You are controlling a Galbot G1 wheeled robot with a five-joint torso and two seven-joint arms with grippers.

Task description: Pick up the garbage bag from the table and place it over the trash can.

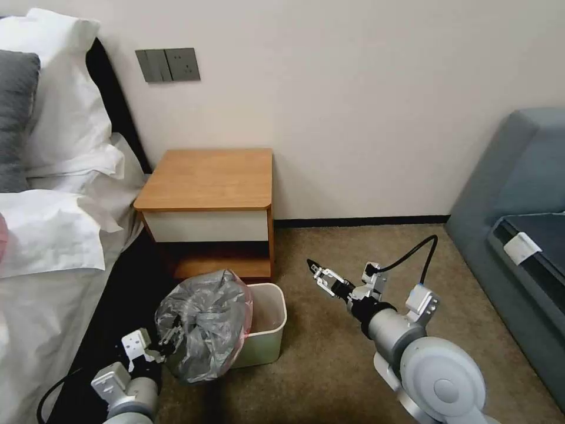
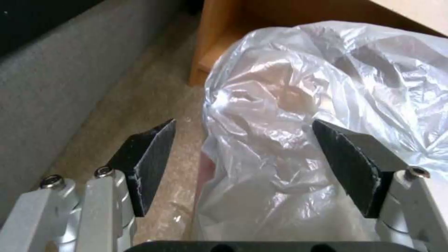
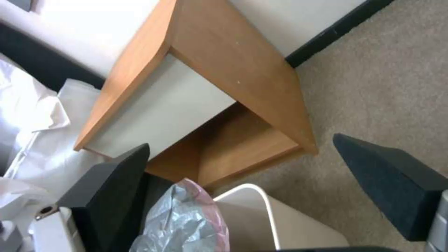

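Head view: garbage bag draped on trash can, left tool and right tool both open.

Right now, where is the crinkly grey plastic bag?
In the head view the crinkled grey plastic garbage bag drapes the left end of the cream-white plastic trash can, before the wooden nightstand, beside the open left gripper.

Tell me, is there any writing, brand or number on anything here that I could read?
None: no readable text anywhere.
The grey wall switch panel is blank.
The small white tag on the grey sofa shows no legible print.
The crinkled grey plastic garbage bag, cream-white plastic trash can and orange-brown wooden nightstand table carry no labels.
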